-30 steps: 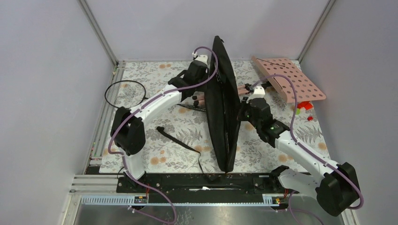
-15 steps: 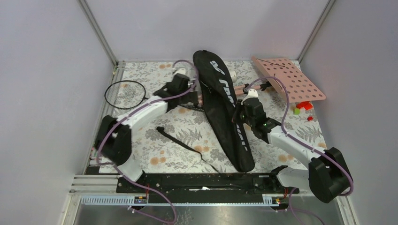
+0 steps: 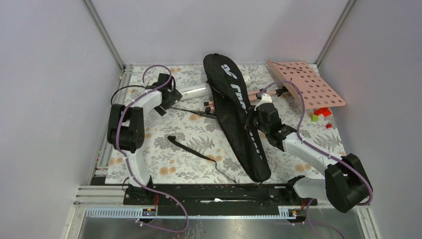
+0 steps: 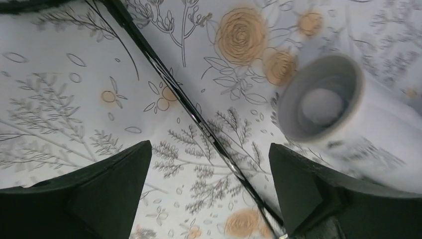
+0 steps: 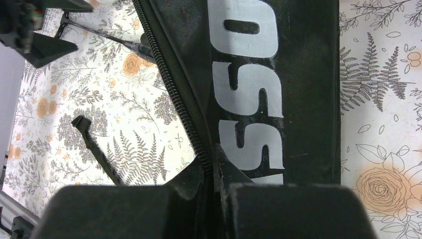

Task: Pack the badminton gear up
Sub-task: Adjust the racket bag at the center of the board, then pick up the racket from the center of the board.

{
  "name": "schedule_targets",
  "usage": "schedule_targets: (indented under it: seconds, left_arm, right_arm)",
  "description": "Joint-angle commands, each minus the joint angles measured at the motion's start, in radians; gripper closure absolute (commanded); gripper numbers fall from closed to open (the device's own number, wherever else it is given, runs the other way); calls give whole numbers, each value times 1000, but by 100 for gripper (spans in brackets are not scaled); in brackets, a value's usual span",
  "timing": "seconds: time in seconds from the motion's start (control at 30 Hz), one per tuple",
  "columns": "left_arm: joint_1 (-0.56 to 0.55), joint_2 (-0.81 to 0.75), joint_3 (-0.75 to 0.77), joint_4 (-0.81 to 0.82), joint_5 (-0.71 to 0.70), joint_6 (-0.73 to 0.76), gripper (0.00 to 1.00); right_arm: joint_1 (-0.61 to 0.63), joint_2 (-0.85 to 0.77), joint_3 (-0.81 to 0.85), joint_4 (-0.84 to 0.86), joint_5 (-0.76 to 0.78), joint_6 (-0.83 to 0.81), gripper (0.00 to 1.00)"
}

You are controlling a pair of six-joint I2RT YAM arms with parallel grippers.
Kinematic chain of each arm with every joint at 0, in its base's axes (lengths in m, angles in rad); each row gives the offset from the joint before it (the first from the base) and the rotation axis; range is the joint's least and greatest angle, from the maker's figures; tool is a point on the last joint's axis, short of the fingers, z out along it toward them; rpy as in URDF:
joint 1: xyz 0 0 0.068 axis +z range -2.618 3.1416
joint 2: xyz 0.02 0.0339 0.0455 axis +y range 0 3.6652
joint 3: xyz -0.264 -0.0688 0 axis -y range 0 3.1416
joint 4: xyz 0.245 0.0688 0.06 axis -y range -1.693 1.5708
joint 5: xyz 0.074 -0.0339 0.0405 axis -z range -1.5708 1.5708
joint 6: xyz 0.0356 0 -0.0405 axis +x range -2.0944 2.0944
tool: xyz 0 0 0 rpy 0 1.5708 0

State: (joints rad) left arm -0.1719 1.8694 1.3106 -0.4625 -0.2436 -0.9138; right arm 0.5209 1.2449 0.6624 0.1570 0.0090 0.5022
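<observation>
The right gripper (image 5: 219,189) is pinching the zip edge of the bag (image 5: 303,74) lettered "OSS" — the left gripper (image 4: 209,164) is hanging wide open over a racket (image 4: 196,122).

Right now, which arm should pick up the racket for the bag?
Left. The left fingers stand open directly above the racket, its shaft running between them, with the white tube beside it. The right fingers are shut on the bag at its zipper edge, so that arm is occupied.
</observation>
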Motion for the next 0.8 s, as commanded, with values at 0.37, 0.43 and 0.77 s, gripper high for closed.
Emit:
schedule_targets:
  seconds: [0.37,0.43,0.77]
  left_arm:
    - [14,239,312,-276,-10,-284,15]
    - [14,236,311,-297,-10,-271,22]
    - [13,335,459,-505,9,-163,42]
  right_arm:
    - [-7,-67,1,55,81,-56,100]
    - [-7,-71,3,55,84,-59,100]
    - [-9,-91,-16,80,82,-66,100]
